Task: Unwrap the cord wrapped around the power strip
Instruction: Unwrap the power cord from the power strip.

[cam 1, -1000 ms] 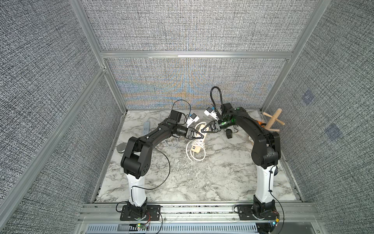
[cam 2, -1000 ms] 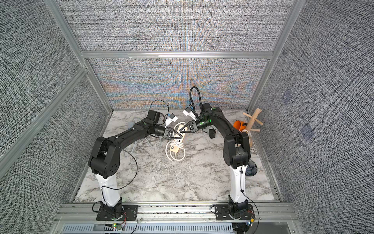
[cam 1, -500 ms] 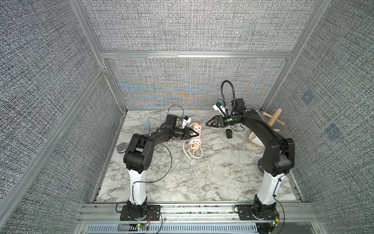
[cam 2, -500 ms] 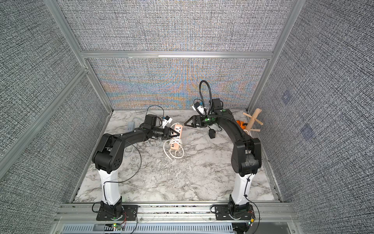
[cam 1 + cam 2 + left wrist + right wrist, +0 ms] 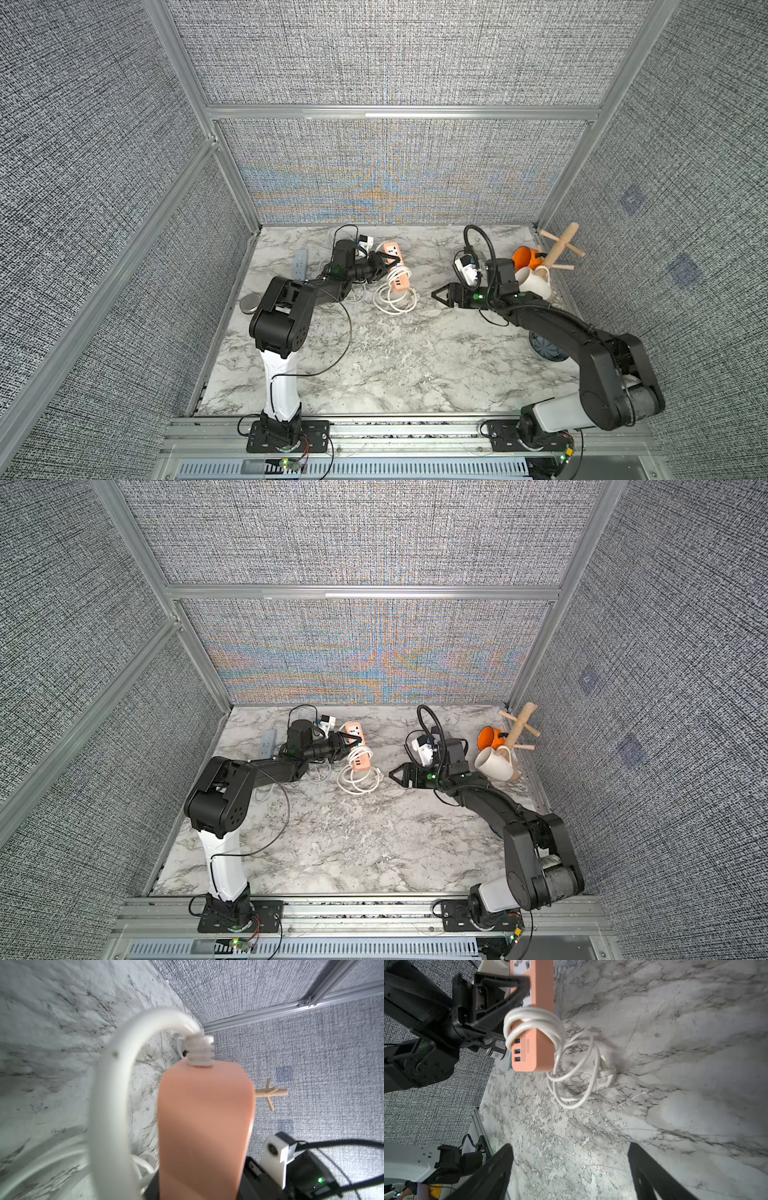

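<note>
Power strip [image 5: 396,269], salmon-orange, far half of the marble table [image 5: 374,365], left of centre. My left gripper [image 5: 390,262] is clamped on it about mid-length, one finger pressed on the socket face, the other on the underside. Socket face looks upward in both top views. Three blue USB ports sit near the free end, seen from the right wrist. That free end appears raised a little off the marble and tilted; I cannot tell this for certain. Cord [image 5: 532,1019], white: several turns wound around the body, between my fingers and the USB ports, overlapping the first port. From the left wrist, the cord leaves a ribbed strain relief [image 5: 199,1051] at the strip's other end and arcs back along the body. Remaining cord drops from the wraps into loose loops [image 5: 395,301] lying on the marble just beside the free end. Plug [image 5: 607,1075] lies flat among those loops, touching them. My right gripper [image 5: 438,296] hangs above bare marble, right of the loops, near but apart, tips pointing toward the strip. Its fingers [image 5: 496,1174] stand wide apart with nothing between them. Farther out: a grey strip [image 5: 300,264] and a round disc [image 5: 249,303] along the left edge. A wooden mug tree [image 5: 559,249] stands in the far right corner, orange mug [image 5: 524,257] and white mug [image 5: 532,282] beside it.
</note>
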